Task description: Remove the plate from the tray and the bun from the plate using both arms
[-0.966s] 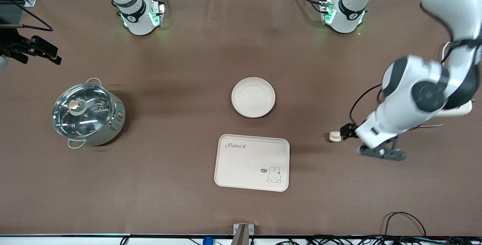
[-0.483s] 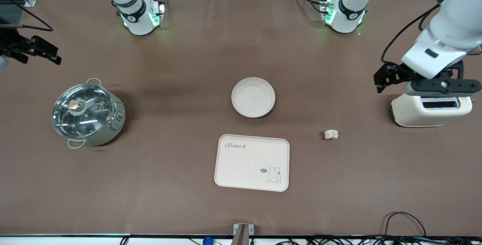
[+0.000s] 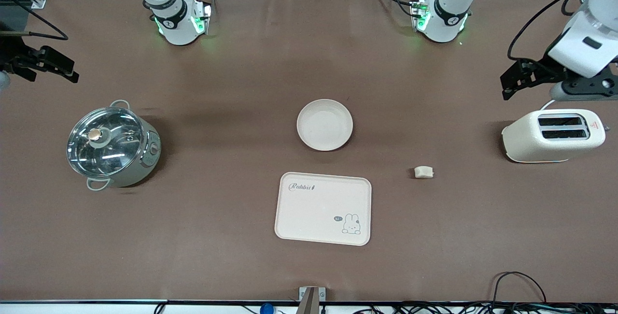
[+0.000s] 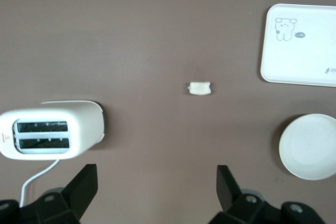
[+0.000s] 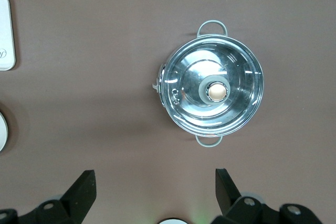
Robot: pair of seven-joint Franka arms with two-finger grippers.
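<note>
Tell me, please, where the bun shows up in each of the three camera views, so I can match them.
Front view: the bun lies on the bare table, between the tray and the toaster.
Left wrist view: the bun lies mid-picture, again between toaster and tray.
Right wrist view: not in it.
Shared landmark: the tray.
</note>
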